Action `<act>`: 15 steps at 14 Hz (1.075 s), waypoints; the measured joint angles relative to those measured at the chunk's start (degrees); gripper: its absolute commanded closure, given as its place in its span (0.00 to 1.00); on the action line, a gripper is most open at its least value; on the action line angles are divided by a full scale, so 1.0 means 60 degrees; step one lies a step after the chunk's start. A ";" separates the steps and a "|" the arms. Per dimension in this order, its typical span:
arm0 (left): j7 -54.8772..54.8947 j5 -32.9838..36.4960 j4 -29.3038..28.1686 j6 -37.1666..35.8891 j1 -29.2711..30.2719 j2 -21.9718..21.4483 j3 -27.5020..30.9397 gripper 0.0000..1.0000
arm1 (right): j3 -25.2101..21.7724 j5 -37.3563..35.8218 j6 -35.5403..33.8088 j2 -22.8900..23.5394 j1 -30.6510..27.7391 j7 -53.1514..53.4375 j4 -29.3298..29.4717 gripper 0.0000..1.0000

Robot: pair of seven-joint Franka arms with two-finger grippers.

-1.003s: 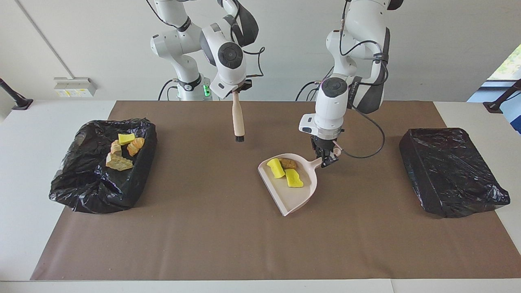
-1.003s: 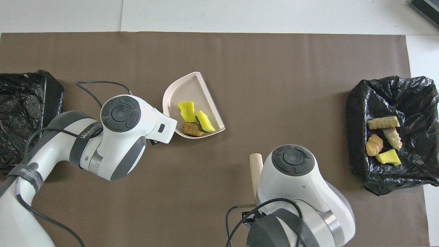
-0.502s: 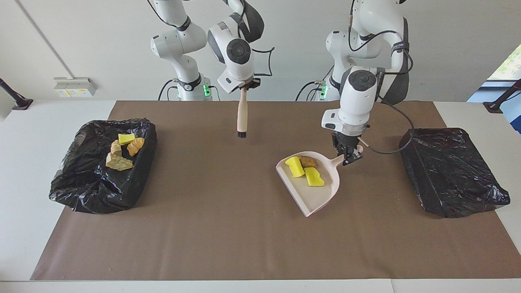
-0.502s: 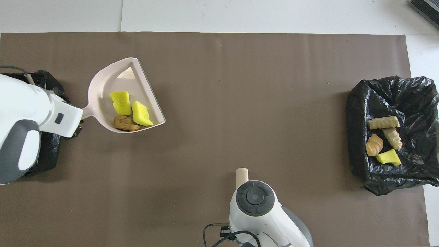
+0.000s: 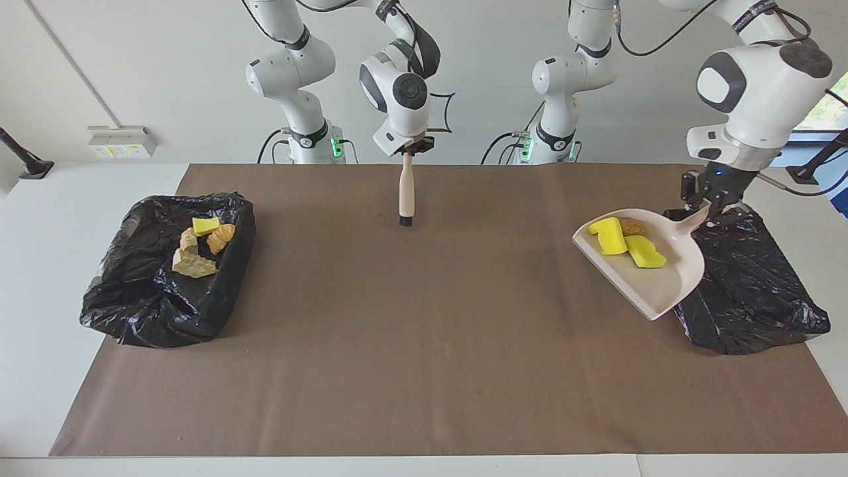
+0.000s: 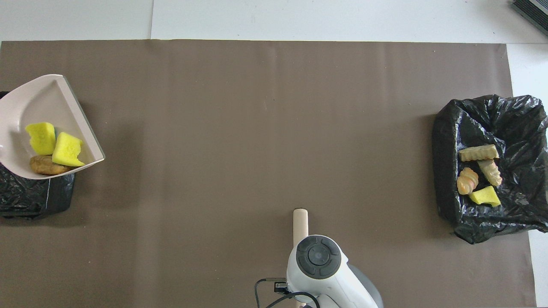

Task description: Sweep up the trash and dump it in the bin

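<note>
The left gripper (image 5: 707,202), at the right of the facing frame, is clamping the handle of the dustpan (image 5: 652,285) and holding it raised over the edge of a bin (image 5: 748,285) lined with black plastic. Three bits of trash (image 5: 626,242), two yellow and one brown, are lying in the pan. The right gripper (image 5: 412,150), upper centre of the facing frame, is gripping a brush (image 5: 405,192) that is hanging bristles-down above the brown mat (image 5: 397,344). Four more pieces (image 5: 199,245) are sitting in the other bin (image 5: 139,298) at the facing frame's left, which is the overhead frame's right.
</note>
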 measured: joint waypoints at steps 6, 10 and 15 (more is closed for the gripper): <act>0.0731 0.1255 0.0087 0.1578 0.1481 0.0140 0.0244 1.00 | -0.0001 0.0611 0.0773 0.0224 0.0002 -0.0556 -0.0247 0.00; 0.0732 0.3406 0.0413 0.1894 0.1494 0.0368 0.0218 1.00 | -0.0004 0.0625 0.0916 0.0226 0.0001 -0.0958 -0.0214 0.00; 0.0443 0.5336 0.0433 0.1894 0.1169 0.0468 0.0111 1.00 | -0.0124 0.0421 0.1061 0.0175 -0.0519 -0.1054 0.0806 0.00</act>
